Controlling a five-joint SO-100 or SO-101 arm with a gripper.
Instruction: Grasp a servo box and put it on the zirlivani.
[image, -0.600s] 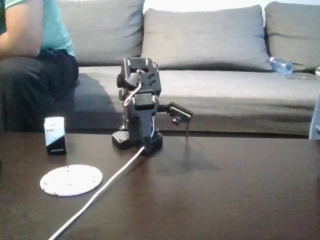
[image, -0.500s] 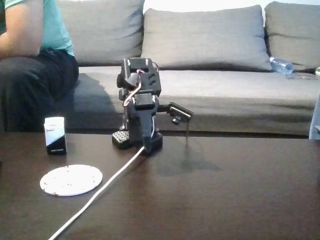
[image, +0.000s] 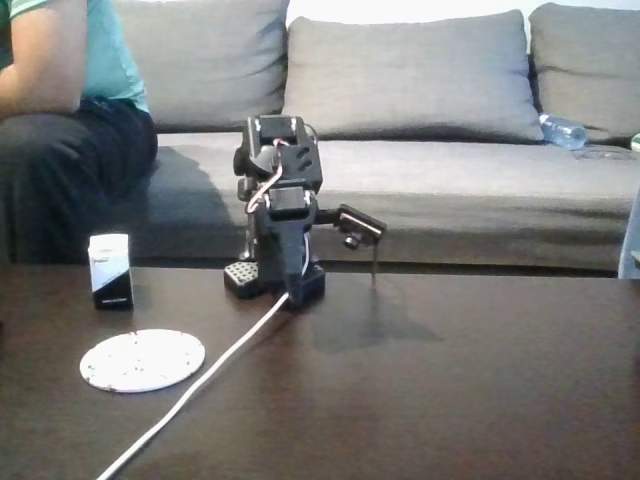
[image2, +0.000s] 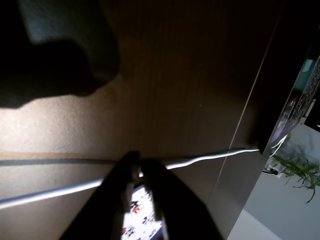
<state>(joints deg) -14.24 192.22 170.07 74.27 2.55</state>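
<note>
Servo box (image: 111, 270) stands upright just behind the zirlivani (image: 142, 360), well apart from the arm's closed jaws

grey sofa (image: 430, 150) behind a dark wooden table (image: 450, 400).

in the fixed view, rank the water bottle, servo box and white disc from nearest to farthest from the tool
From the tool, in front of the arm's base:
1. Servo box, standing upright at the left, and the zirlivani, lying flat at front left: too close to call.
2. Water bottle, lying far back on the sofa at the right.
</note>
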